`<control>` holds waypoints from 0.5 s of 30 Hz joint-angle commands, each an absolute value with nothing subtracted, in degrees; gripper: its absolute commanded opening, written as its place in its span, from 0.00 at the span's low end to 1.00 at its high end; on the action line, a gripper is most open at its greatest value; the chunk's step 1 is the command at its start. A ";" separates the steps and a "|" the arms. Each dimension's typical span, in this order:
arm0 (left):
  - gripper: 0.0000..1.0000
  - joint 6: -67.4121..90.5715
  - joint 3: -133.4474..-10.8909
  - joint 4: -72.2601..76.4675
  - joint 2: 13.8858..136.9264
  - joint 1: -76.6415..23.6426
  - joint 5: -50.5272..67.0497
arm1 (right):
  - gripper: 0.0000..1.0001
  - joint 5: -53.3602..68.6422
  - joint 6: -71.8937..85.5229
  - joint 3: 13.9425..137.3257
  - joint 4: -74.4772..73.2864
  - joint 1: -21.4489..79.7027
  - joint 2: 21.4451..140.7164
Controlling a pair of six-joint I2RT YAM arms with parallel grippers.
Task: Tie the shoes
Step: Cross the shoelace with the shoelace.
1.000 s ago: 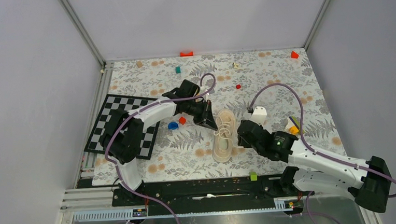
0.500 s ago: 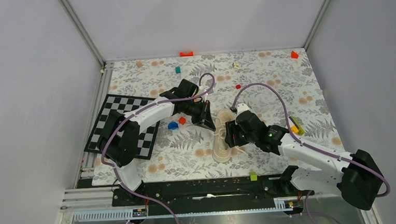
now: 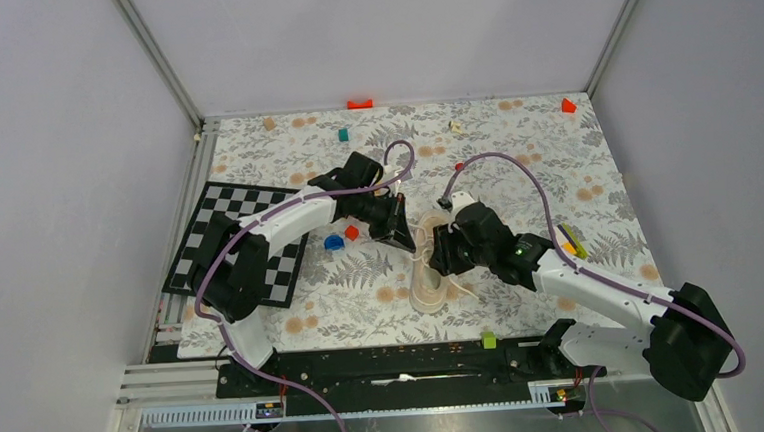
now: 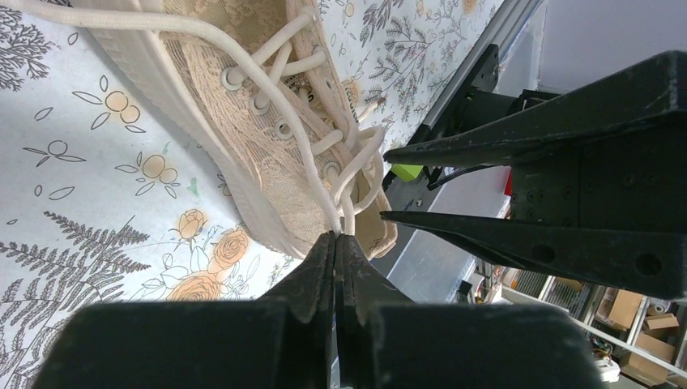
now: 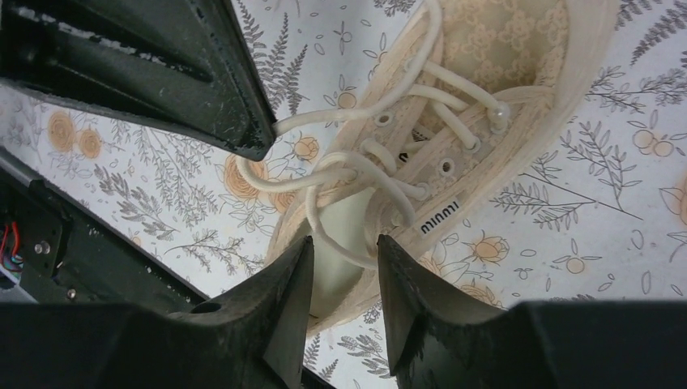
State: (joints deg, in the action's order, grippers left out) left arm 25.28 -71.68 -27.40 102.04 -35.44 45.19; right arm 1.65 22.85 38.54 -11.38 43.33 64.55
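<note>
Visibly, small black wordmark (image 5: 441,219) on sneaker (image 5: 496,172) side, letters unclear.

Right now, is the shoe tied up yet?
Not yet. Done: the shoe has its laces threaded through the eyelets. In hand: the left gripper is shut on one lace, holding it slack, and the right gripper stands open with a loose lace loop between its fingers. Left: no knot or bow shows, so the tying itself is still to do.
</note>
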 commanded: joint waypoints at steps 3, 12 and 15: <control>0.00 24.47 -75.20 -26.72 101.15 -35.24 45.86 | 0.40 3.90 19.47 38.69 -11.10 43.08 65.55; 0.00 24.61 -75.53 -26.72 101.60 -35.24 45.93 | 0.28 1.73 16.56 40.76 -12.95 43.84 68.57; 0.00 24.54 -75.53 -26.72 101.60 -35.24 45.93 | 0.19 0.33 17.21 40.51 -13.01 43.82 66.61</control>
State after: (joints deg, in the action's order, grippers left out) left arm 25.30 -73.17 -27.49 102.06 -35.44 45.19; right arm 2.39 18.13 38.50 -11.94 43.44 68.36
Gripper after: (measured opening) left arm 0.010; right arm 0.235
